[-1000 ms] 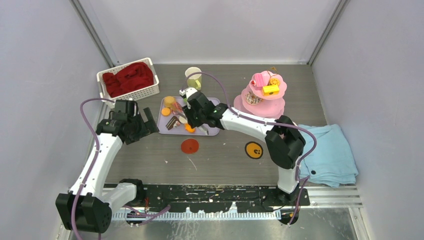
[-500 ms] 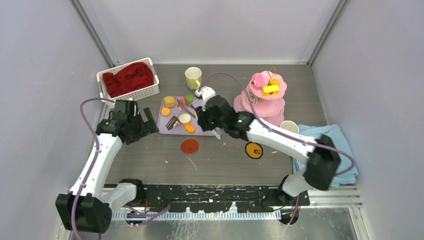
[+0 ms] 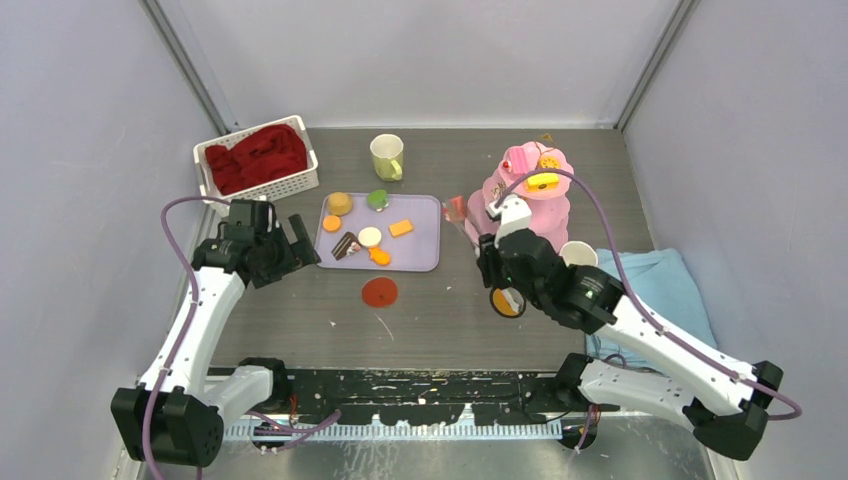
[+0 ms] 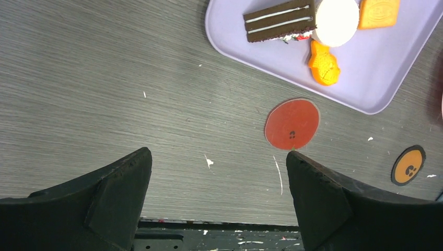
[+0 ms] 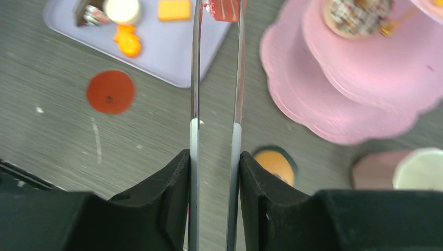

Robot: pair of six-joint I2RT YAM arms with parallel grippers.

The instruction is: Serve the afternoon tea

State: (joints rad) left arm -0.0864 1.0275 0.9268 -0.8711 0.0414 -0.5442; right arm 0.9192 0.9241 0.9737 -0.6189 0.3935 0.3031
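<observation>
Where the fingers [image 5: 172,183] of the right gripper [image 5: 214,162] close inward, they clamp the two long blades of a pair of tongs [image 5: 195,78], parted only by the width of the tongs. A red striped pastry [image 5: 227,9] is pinched between the far tips of the blades, well ahead of the fingers. It lies over the gap between the lilac tray [image 5: 172,57] and the lowest tier of the pink three-tier stand [image 5: 334,104], which stands toward the far-right corner of the bench. A pink mug [image 5: 376,170] sits just beside the stand on the side of the right edge. A yellow-green mug [image 3: 386,156] stands near the far edge.

The left gripper [image 4: 218,154] has its fingers spread wide with nothing between them. It hangs over bare bench toward the left edge, beside the tray. The tray carries a chocolate layer slice [image 4: 279,20] and other small sweets.
</observation>
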